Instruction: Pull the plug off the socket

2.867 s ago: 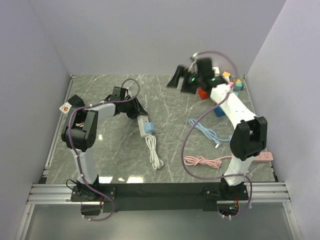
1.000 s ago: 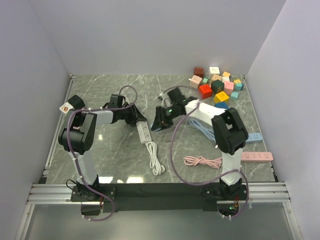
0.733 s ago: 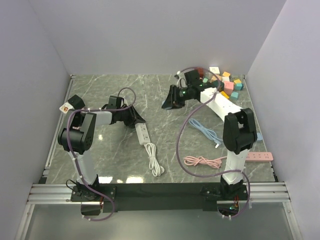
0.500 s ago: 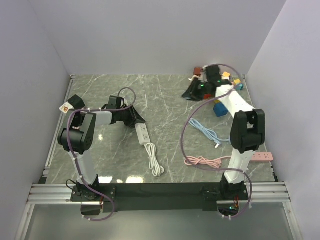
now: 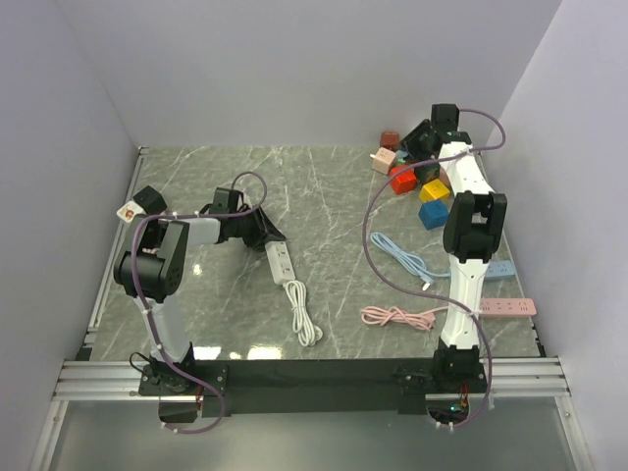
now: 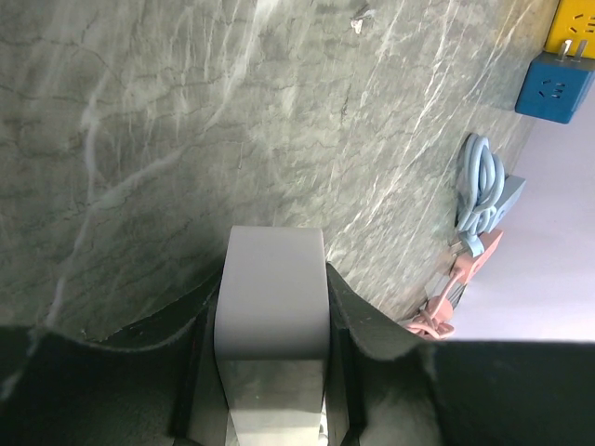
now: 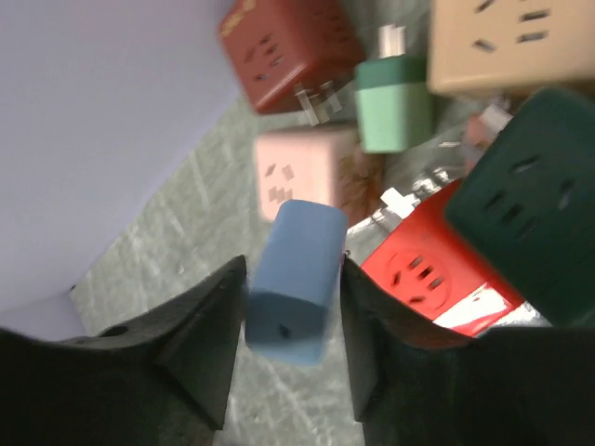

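Note:
The white socket strip [image 5: 282, 263] lies left of centre on the marble table, and my left gripper [image 5: 267, 235] is shut on its far end. In the left wrist view the strip [image 6: 271, 316] fills the gap between both fingers of the left gripper [image 6: 272, 279]. The blue plug [image 7: 296, 279] is off the socket. It hangs blurred between the fingers of my right gripper [image 7: 292, 307], with a gap on each side. That gripper [image 5: 417, 142] is open, above the pile of cubes at the back right corner.
Under the right gripper lie a dark red cube [image 7: 288, 46], a pink cube [image 7: 302, 172], a red cube [image 7: 423, 265] and a dark green cube [image 7: 530, 223]. A light blue cable [image 5: 397, 257], a pink cable [image 5: 397, 317] and the strip's white cord [image 5: 304, 314] lie nearer me.
My right arm swung from beside the strip at mid-table to the back right corner, carrying the blue plug. Its jaws have since parted from the plug. The left arm moved only a little.

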